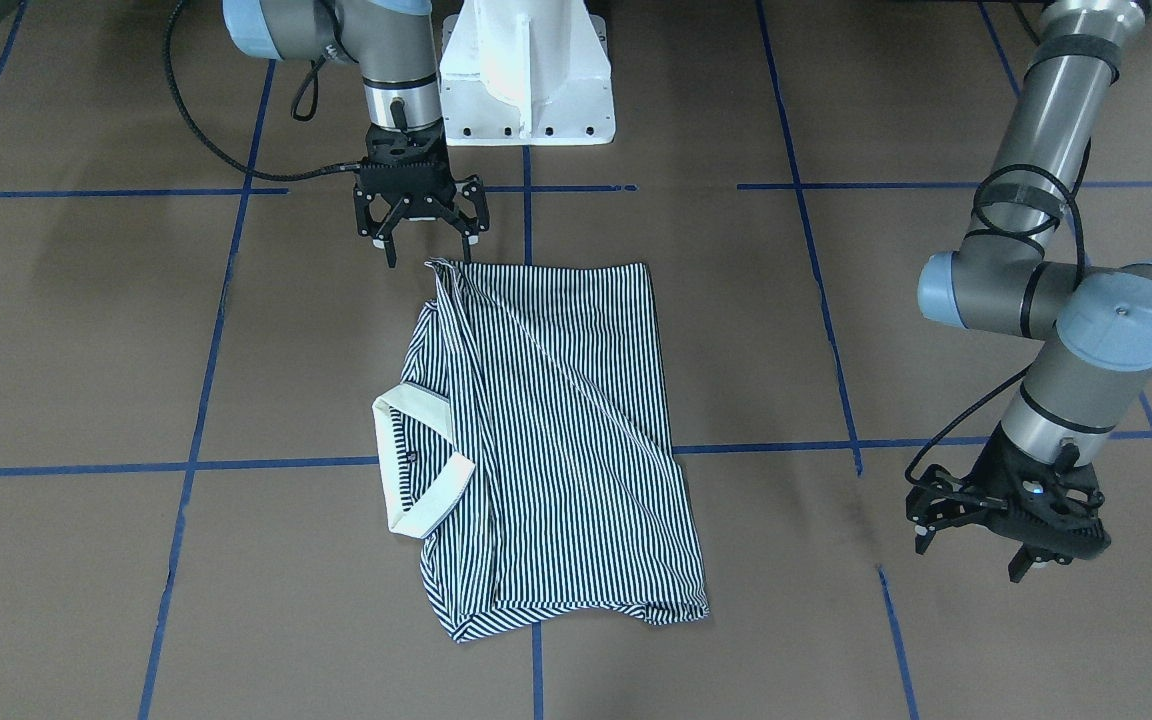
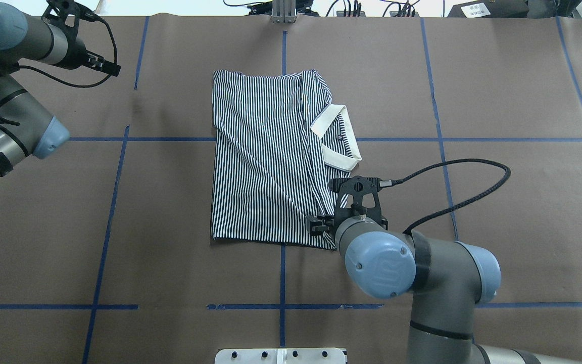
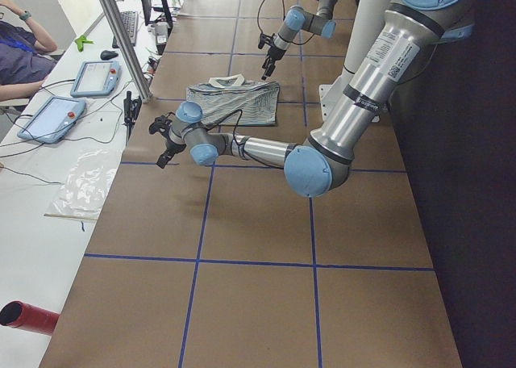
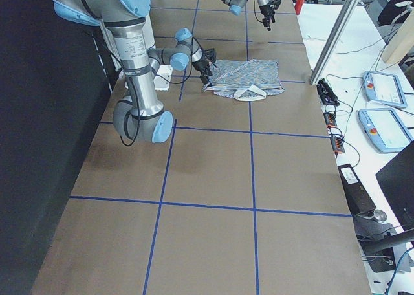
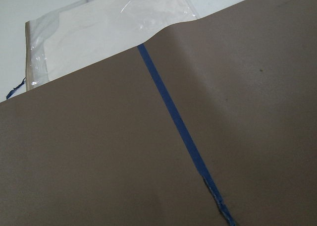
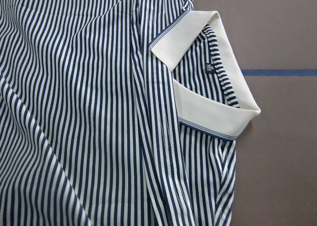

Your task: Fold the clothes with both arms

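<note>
The striped polo shirt lies folded into a rough rectangle in the middle of the table, its cream collar on the robot's right side. It also shows in the overhead view and fills the right wrist view, collar included. My right gripper is open and empty, just above the shirt's near right corner; in the overhead view it sits over that corner. My left gripper is open and empty, well off to the shirt's left, above bare paper.
The white pedestal base stands at the robot's edge of the table. Blue tape lines cross the brown paper. A clear plastic sheet lies past the table's far edge. Tablets and a metal post stand on the operators' side.
</note>
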Controlling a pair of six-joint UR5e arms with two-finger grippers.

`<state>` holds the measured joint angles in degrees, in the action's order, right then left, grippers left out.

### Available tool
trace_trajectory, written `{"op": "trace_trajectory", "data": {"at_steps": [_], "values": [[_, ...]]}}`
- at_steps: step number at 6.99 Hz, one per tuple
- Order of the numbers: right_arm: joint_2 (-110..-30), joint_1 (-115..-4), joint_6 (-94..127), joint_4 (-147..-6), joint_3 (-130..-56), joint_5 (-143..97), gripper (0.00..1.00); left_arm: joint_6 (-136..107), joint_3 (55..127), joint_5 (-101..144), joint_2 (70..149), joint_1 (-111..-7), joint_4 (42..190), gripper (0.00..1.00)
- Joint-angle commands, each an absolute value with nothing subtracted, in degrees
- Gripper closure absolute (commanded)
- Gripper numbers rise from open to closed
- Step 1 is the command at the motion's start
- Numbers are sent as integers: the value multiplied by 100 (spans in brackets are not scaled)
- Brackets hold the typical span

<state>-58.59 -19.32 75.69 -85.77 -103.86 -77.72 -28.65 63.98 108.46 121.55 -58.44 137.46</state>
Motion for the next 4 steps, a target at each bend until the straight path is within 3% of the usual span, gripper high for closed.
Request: {"op": "trace_trajectory", "data": {"at_steps": [1,3,4], "values": [[-5704,-1995,7104,-8639,-10055,-8267,27,-2865,6398,10846,12155,-5836,13746,0],[-5678,-1986,7023,-8631,-9818,-8297,34,-2865,6390,10846,12155,-5836,13746,0],[-5678,-1978,6935,-8640,-9800,-8297,49,-2865,6390,10846,12155,-5836,13746,0]]}}
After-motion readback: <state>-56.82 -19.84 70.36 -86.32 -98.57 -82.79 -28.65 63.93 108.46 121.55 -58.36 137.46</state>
